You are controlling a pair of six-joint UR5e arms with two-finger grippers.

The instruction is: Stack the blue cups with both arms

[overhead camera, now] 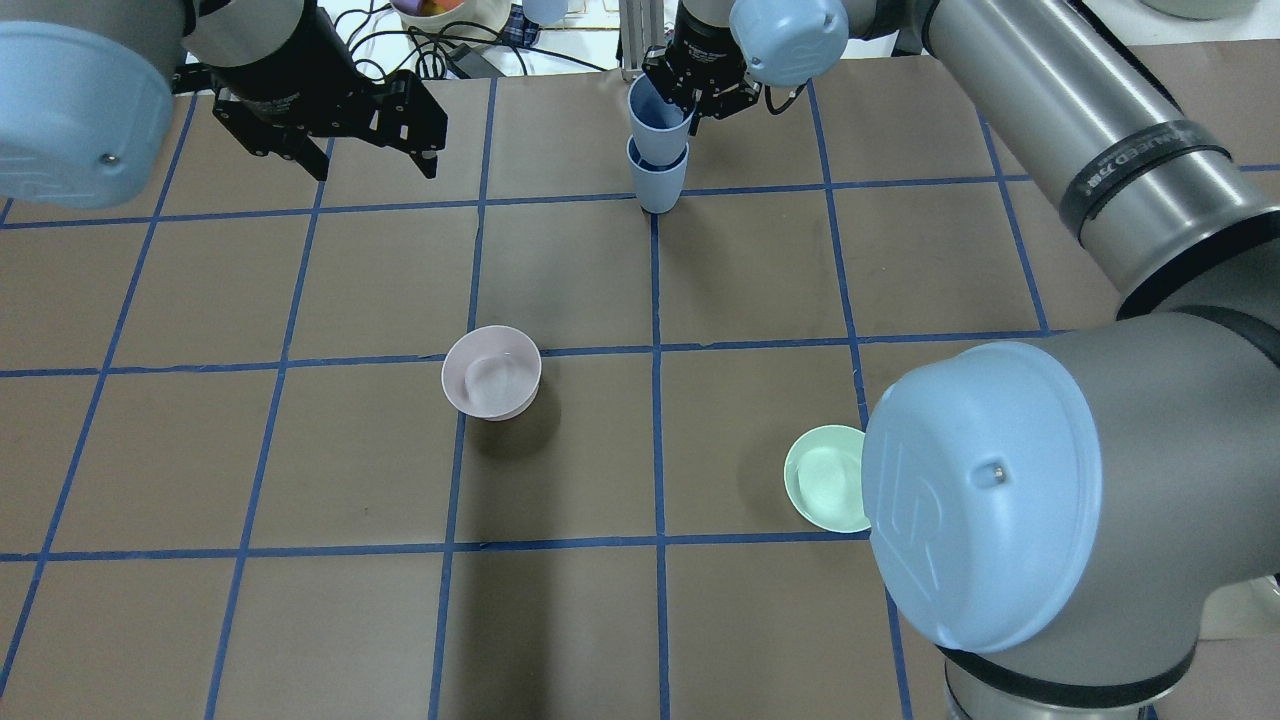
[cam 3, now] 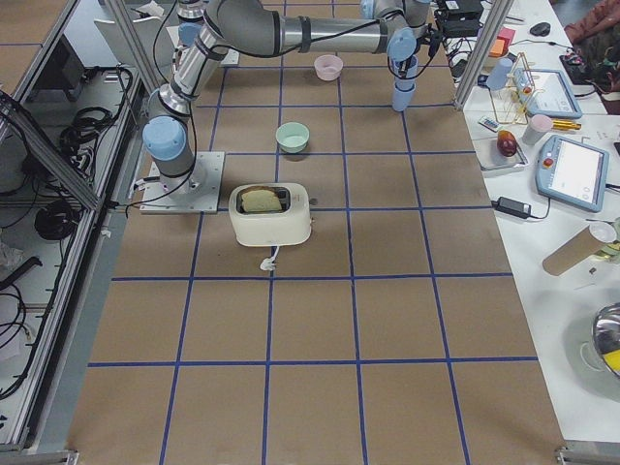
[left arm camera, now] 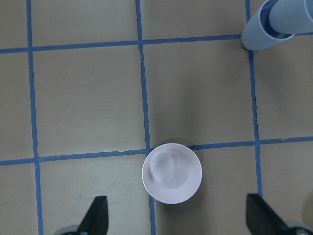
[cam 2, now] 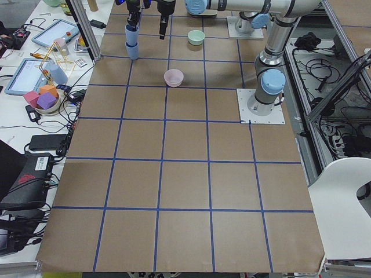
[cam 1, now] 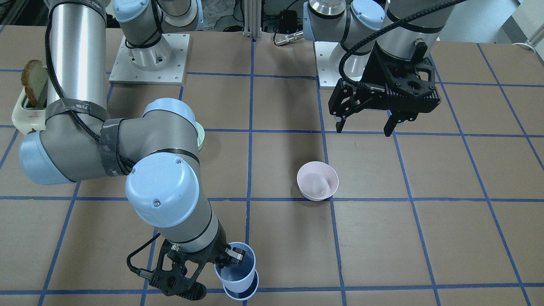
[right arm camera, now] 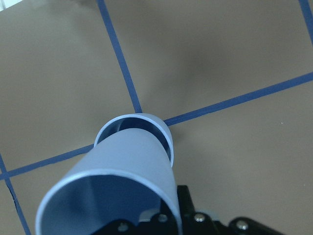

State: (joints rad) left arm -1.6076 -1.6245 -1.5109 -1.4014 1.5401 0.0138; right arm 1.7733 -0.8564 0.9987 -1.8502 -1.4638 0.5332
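Two blue cups stand at the table's far edge from the robot. The upper blue cup (cam 1: 238, 267) sits partly inside the lower blue cup (cam 1: 245, 292), slightly tilted. They also show in the overhead view, upper cup (overhead camera: 655, 120) over lower cup (overhead camera: 658, 182), and in the right wrist view, upper cup (right arm camera: 127, 166) in the lower cup's rim (right arm camera: 108, 128). My right gripper (cam 1: 227, 256) is shut on the upper cup's rim, one finger inside and one outside. My left gripper (cam 1: 364, 128) is open and empty, hovering above the table, away from the cups.
A pale pink bowl (cam 1: 317, 180) sits mid-table, below my left gripper in the wrist view (left arm camera: 171, 173). A mint-green bowl (overhead camera: 825, 478) lies near my right arm's elbow. A toaster (cam 3: 271, 215) with bread stands on the robot's right side.
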